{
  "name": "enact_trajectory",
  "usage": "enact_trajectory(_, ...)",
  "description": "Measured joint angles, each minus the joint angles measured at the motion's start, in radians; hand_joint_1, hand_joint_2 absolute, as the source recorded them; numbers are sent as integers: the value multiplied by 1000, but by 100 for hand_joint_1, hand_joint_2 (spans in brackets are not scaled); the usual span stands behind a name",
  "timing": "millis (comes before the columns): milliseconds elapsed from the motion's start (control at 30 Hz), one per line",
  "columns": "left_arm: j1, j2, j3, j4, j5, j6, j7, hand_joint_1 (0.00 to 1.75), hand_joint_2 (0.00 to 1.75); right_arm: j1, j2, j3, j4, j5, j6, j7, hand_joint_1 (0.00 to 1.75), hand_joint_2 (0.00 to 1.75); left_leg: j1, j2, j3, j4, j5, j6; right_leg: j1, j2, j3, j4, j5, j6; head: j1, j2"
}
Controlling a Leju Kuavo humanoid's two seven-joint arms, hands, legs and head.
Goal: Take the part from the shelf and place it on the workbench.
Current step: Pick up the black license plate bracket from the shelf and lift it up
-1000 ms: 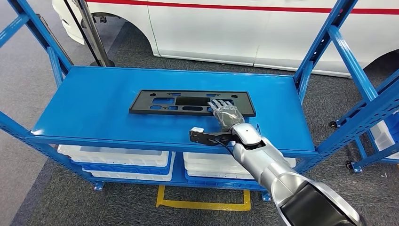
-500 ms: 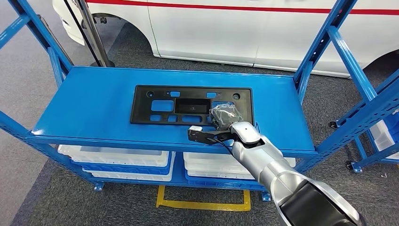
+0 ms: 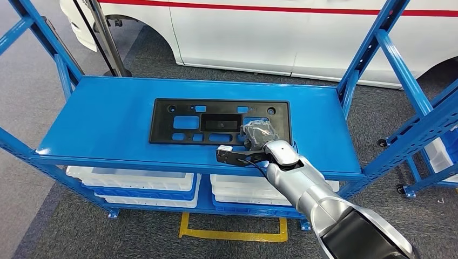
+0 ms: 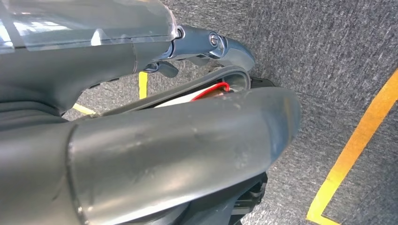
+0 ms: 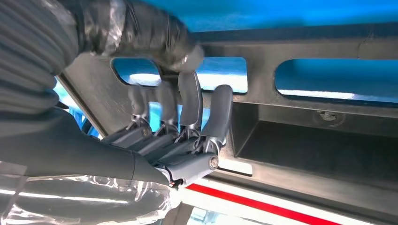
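Note:
The part (image 3: 186,121) is a flat black plastic panel with several cut-outs, on the blue shelf (image 3: 102,124). It stands tipped up so that its face is turned toward me. My right hand (image 3: 258,134) grips its near right edge. In the right wrist view the fingers (image 5: 187,105) curl through a slot of the part (image 5: 305,150) and the thumb (image 5: 141,33) presses the other side. My left hand (image 4: 178,154) hangs over grey carpet, a blurred grey mass whose fingers I cannot make out.
White bins (image 3: 140,183) sit on the lower shelf level. Blue uprights (image 3: 397,59) frame the shelf at both sides. A white car (image 3: 270,32) stands behind it, and a black pole (image 3: 108,38) at the back left. Yellow tape (image 3: 232,234) marks the floor in front.
A second ago my right hand lay spread over the flat panel. Its fingers have since closed on the near right edge and the panel has tipped up. Little has moved in the last half second.

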Motion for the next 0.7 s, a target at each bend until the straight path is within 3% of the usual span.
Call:
enact_trajectory(467, 0, 0, 0, 0, -2, -2, 0, 0, 0, 0, 0, 0, -5, -3, 11, -42, 0, 175, 0, 0, 0, 0, 0, 0, 0, 0, 0, 0, 0, 0, 0, 0)
enact_trajectory(600, 0, 0, 0, 0, -2, -2, 0, 0, 0, 0, 0, 0, -5, -3, 11, -42, 0, 0, 0, 0, 0, 0, 0, 0, 0, 0, 0, 0, 0, 0, 0, 0)
enact_trajectory(700, 0, 0, 0, 0, -2, -2, 0, 0, 0, 0, 0, 0, -5, -3, 11, -43, 0, 0, 0, 0, 0, 0, 0, 0, 0, 0, 0, 0, 0, 0, 0, 0)
